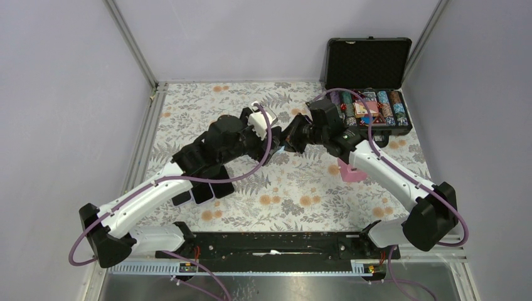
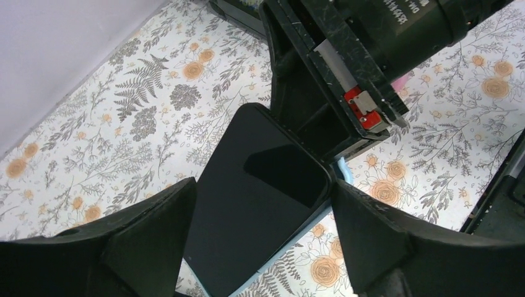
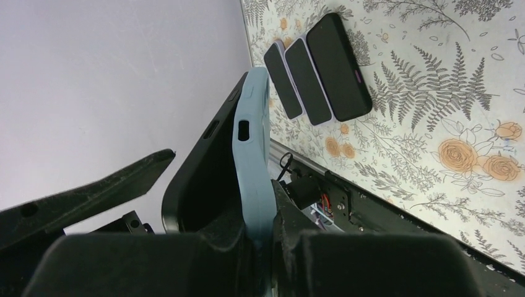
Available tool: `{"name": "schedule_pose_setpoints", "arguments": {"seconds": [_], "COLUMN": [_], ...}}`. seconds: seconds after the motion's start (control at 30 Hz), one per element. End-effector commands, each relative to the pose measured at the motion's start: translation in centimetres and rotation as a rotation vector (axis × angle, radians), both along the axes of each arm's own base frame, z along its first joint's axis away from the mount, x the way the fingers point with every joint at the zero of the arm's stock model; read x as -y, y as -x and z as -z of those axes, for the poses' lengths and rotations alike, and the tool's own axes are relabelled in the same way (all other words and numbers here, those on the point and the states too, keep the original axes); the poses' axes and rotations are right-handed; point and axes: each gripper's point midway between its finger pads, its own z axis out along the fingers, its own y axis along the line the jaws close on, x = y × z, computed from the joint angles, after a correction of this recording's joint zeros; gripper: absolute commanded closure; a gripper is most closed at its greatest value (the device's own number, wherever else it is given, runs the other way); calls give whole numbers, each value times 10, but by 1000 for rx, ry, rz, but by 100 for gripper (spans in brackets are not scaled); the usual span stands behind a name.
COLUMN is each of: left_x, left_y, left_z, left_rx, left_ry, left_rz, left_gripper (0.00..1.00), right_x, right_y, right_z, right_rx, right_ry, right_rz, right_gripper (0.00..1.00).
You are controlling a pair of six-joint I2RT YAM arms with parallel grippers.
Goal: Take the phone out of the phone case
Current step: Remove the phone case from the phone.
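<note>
Across the whole top view lies the floral table (image 1: 188, 106). Over its middle the left arm (image 1: 150, 188) and right arm (image 1: 389, 172) reach inward until their heads nearly meet. At upper right an open black chip case (image 1: 369, 63) stands with its lid up, well apart from the meeting point.

Between the two heads the phone (image 2: 254, 198) is held off the table. From above the arm bodies hide almost all of it, and its long axis appears to run left to right from one head to the other.

In the left wrist view its dark screen faces the camera. There the long axis runs from bottom centre up towards the right gripper (image 1: 292, 139), which sits just beyond the far end. The left gripper (image 2: 265, 184) straddles the phone across its width, a finger (image 2: 148, 235) beside each long edge, not yet pinching it.

In the right wrist view the phone stands edge-on, and the pale blue phone case (image 3: 254, 154) backs it on the frame's right. Along the upper side the black edge sits proud of the blue.

One left finger (image 3: 93, 192) stands clear on the screen side, and the case's lower end is buried in the right head. The right claw is pinching it.

Under the left arm three phones (image 3: 308, 80) lie side by side, touching. A small pink object (image 1: 348, 170) sits beside the right arm.
</note>
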Motion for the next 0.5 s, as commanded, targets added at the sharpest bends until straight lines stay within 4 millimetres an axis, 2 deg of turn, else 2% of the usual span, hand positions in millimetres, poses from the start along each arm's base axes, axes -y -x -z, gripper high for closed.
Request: {"name": "schedule_pose_setpoints", "arguments": {"seconds": [0.0, 0.17, 0.4, 0.47], "left_x": [2, 1, -4, -7], "left_y": [-7, -11, -11, -11], "left_z": [6, 9, 4, 1], "left_rx": [60, 75, 81, 98], "left_ry": [-61, -74, -50, -44], "left_rz": [27, 9, -23, -35], "left_gripper": [21, 42, 42, 46], "right_x": [-14, -15, -19, -20], "right_y": [10, 10, 4, 4], "right_z": [-52, -61, -73, -75], "right_rx": [58, 57, 73, 76], "right_ry": [-160, -186, -211, -215], "right_rz": [-65, -55, -50, -53], "right_gripper": [100, 100, 100, 100]}}
